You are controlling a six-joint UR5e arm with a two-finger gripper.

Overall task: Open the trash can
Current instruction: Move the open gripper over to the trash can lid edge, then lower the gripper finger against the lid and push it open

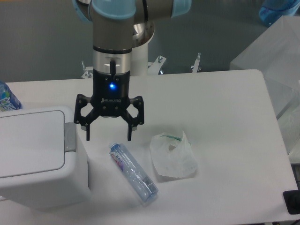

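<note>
The trash can [40,157] sits at the counter's [225,112] eight-o'clock corner — a boxy white bin with rounded corners, its flat lid panel [29,143] lying closed and flush. A small grey tab [69,137] runs along the lid's three-o'clock edge.

The gripper [108,138] hangs just to the three-o'clock side of that tab, pointing down at a slant, its two black fingers spread wide apart with nothing between them. The finger [87,133] nearer the bin is just beside the tab, though whether it touches cannot be told from this view. A blue light glows on the gripper body, and the arm's [115,33] silver and pale-blue segments rise behind it toward twelve o'clock.

At about five o'clock from the gripper lies a clear plastic bottle [133,174] on its side, its cap toward eleven o'clock. Just beside it, at three o'clock, a small translucent white plastic bag [173,157] sits crumpled — near the bottle but apart from it. Part of another bottle [7,98] with a blue label shows at the nine-o'clock edge, behind the bin.
</note>
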